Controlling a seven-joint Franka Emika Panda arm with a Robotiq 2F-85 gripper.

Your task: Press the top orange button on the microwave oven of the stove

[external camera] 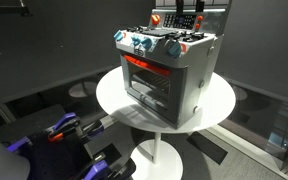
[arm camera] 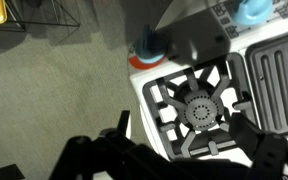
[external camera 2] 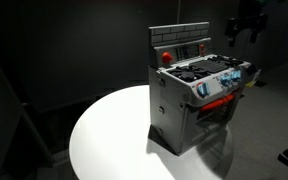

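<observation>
Approach step: the pincer (external camera 2: 245,30), spread open and empty, hangs above the stove (external camera 2: 189,100). Next it must reach the microwave (external camera 2: 179,40) panel's top orange button (external camera 2: 165,57).

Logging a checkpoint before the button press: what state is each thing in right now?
stove: upright on the white table
oven door: shut
microwave oven: upright, nothing touching it
claw: open, empty, in the air above the stove
</observation>
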